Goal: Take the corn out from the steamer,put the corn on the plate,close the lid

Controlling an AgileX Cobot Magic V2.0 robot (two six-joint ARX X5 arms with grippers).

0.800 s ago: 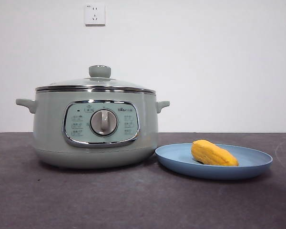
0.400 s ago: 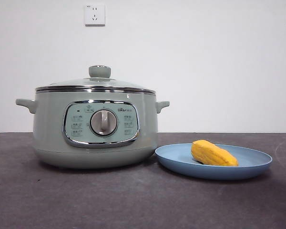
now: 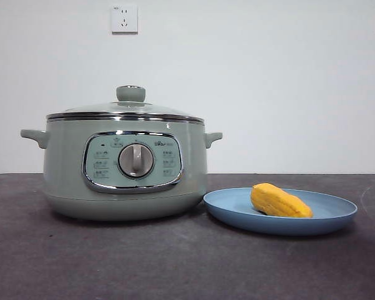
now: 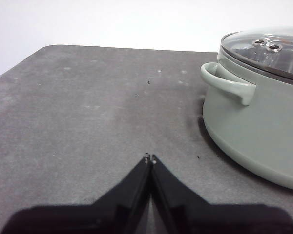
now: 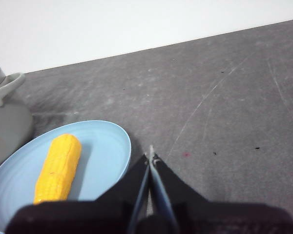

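The sage-green steamer [image 3: 125, 169] stands on the dark table with its glass lid [image 3: 128, 107] seated on top. The yellow corn [image 3: 279, 201] lies on the light-blue plate [image 3: 328, 220] to the steamer's right. My left gripper [image 4: 150, 159] is shut and empty above the bare table, apart from the steamer [image 4: 256, 117] and its lid [image 4: 268, 48]. My right gripper [image 5: 151, 157] is shut and empty beside the rim of the plate [image 5: 105, 161], apart from the corn [image 5: 58, 168]. Neither gripper shows in the front view.
A white wall with a socket [image 3: 124, 19] stands behind the table. Bare dark tabletop [image 3: 175, 262] lies in front of the steamer and plate, and beyond the plate in the right wrist view [image 5: 224, 107].
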